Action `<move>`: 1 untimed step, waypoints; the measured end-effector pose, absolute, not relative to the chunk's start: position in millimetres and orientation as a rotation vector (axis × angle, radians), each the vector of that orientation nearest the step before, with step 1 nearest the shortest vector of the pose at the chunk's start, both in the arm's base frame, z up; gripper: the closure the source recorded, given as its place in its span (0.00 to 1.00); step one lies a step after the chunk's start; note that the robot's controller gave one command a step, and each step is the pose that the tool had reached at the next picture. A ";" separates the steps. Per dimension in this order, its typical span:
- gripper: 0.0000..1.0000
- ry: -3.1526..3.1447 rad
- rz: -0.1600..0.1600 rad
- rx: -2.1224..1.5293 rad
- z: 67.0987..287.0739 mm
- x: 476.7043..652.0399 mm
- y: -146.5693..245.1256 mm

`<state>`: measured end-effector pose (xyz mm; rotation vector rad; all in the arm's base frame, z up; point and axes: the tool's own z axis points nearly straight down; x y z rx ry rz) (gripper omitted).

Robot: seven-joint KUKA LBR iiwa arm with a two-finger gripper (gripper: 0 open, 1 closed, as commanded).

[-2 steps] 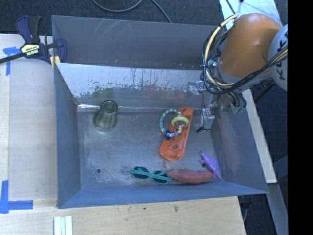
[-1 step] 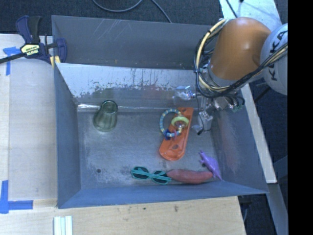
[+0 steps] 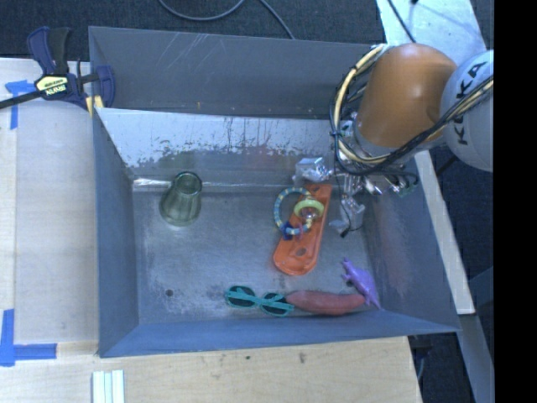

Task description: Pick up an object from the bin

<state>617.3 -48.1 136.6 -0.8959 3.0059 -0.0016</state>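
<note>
Gripper (image 3: 347, 212): low over the right side of the bin (image 3: 113, 225); you cannot tell whether it is open or closed. Orange oblong piece (image 3: 300, 246): nearest item, just left of the gripper in the view, long axis running far wall to near wall with a slight slant; ringed toy (image 3: 293, 208) lies on its far end. Other contents: clear cup (image 3: 182, 198) well to the left; teal glasses (image 3: 256, 299), reddish sausage shape (image 3: 329, 302) and purple figure (image 3: 361, 282) along the near wall.
</note>
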 end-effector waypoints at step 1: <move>0.00 2.936 -0.011 -1.075 110.8 625.3 -44.3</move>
